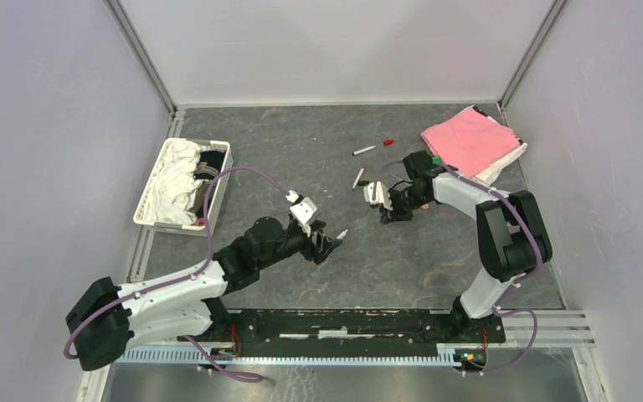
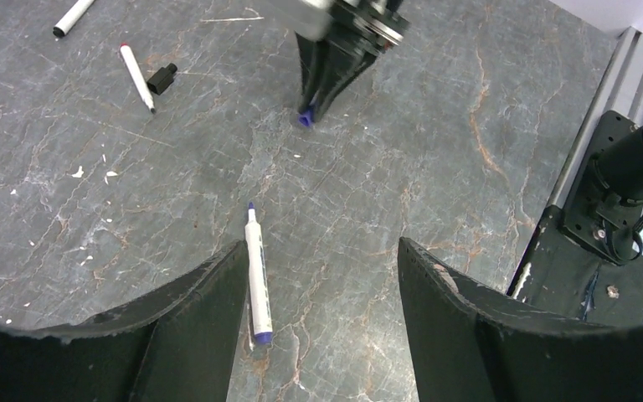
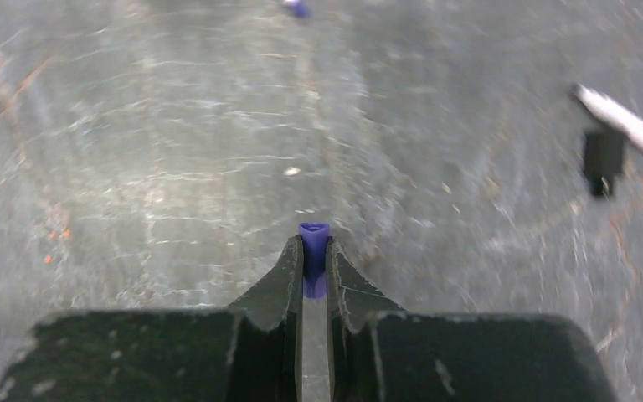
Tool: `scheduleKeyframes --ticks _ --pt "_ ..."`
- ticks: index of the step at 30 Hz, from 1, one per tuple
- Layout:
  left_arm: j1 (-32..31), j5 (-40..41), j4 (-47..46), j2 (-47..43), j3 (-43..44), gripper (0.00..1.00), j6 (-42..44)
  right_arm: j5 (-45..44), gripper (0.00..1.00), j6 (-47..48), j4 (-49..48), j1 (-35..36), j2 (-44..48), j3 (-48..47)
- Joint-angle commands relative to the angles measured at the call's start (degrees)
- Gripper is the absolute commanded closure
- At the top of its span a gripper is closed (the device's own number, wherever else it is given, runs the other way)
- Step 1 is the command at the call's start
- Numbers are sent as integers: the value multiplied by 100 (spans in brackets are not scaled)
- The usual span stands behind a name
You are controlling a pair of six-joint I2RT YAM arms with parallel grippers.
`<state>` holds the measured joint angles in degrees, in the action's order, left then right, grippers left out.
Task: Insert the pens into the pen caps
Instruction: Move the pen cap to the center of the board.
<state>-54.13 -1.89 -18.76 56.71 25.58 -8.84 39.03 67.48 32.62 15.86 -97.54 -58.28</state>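
Note:
My left gripper (image 2: 322, 251) is open over the table. A thin white pen with a blue-purple tip (image 2: 255, 276) lies on the table beyond and below its jaws; it also shows in the top view (image 1: 342, 234). My right gripper (image 3: 314, 244) is shut on a small blue-purple cap (image 3: 313, 251), open end forward, just above the table. The left wrist view shows it (image 2: 306, 117) beyond the pen. Another white pen (image 2: 136, 77) lies beside a black cap (image 2: 161, 79). A third pen (image 1: 363, 151) and a red cap (image 1: 389, 142) lie farther back.
A folded pink cloth (image 1: 469, 138) lies at the back right, with a small green cap (image 1: 436, 159) at its near edge. A white basket (image 1: 182, 186) of cloths stands at the left. The right arm's base (image 2: 611, 193) is at the right of the left wrist view.

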Motion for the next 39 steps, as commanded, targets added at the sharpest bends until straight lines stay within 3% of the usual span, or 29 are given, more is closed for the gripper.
scheduleKeyframes --ticks 1,4,6,13,22,39 --pt "-27 16 -26 -29 -91 29 152 27 99 2574 1428 239 112 -214" --pt "-28 151 -81 -119 -334 29 197 -318 98 2788 1673 398 -114 -385" --pt "-28 171 -144 -214 -483 29 199 -402 92 2859 1822 479 -252 -486" --pt "-22 172 -212 -470 -725 29 106 -802 81 2427 1722 695 -564 -589" --pt "-28 171 -198 -479 -773 29 111 -1183 56 2020 1418 832 -446 -464" --pt "-27 171 -135 -565 -855 29 209 -1455 67 2001 1723 823 -672 -532"
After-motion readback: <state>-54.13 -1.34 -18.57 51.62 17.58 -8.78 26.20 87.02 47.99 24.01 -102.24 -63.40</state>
